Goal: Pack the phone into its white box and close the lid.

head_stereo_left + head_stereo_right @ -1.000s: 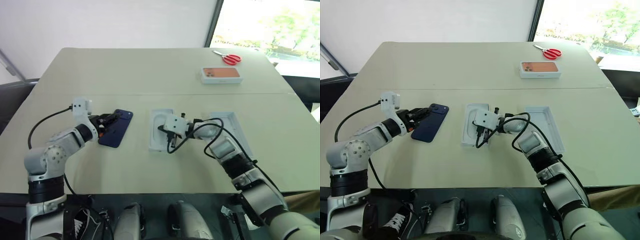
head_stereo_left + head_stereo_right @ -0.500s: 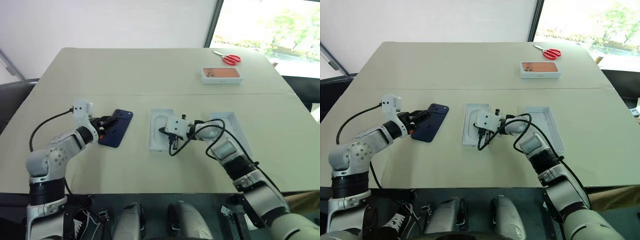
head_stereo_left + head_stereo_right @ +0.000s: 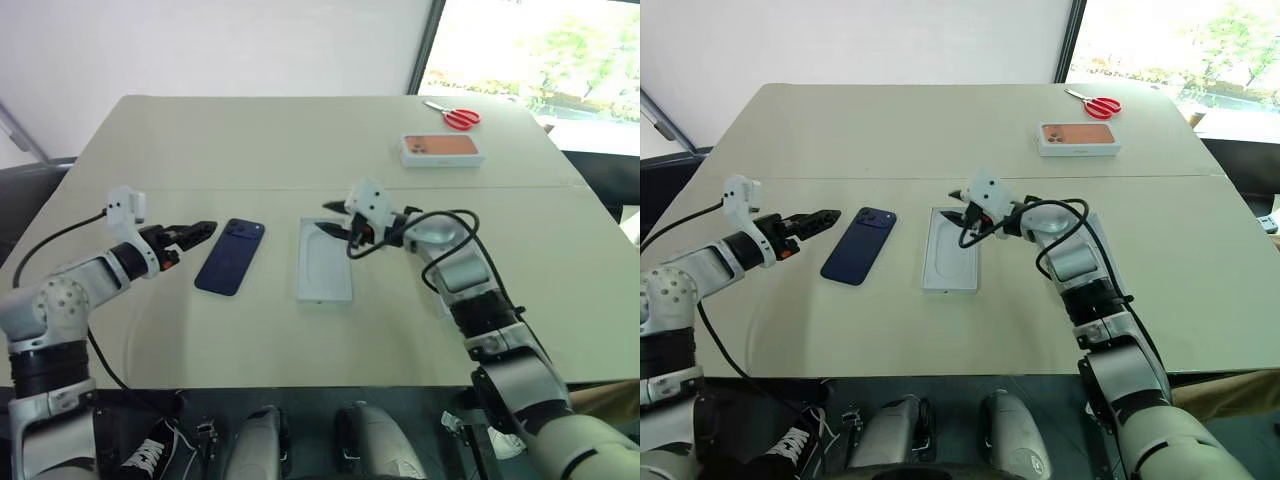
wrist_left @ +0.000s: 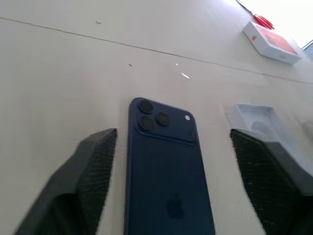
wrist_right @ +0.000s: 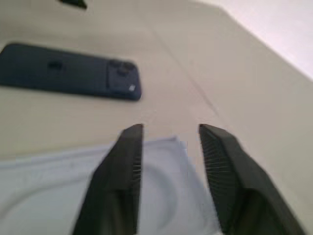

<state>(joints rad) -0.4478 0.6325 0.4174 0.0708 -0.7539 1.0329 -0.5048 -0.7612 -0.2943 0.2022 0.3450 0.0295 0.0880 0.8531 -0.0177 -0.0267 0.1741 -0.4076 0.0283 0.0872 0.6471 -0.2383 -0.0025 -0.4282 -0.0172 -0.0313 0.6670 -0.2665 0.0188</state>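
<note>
The left gripper hangs over the beige table with its two black fingers spread wide and nothing between them; in its wrist view the fingers stand on either side of the phone without touching it. The phone, a slim dark navy-blue handset lying back up with its camera cluster at the far corner, rests flat on the table just ahead of and to the right of that gripper's tips. The right gripper is raised off the table, pointing toward the robot's left, with its fingers parted and empty. Directly beneath and just nearer than its tips lies an open white box half with an oval recess, lying between the phone and the right arm. Behind that arm's forearm and cable, on its right side, a shallow white tray shows partly hidden; whether it is the white box or the lid cannot be told. Well beyond the right gripper, near the table's far right corner, sits a white box printed with an orange phone, and just past it lie red-handled scissors. The phone is well apart from the hidden tray, with the recessed box half between them.
</note>
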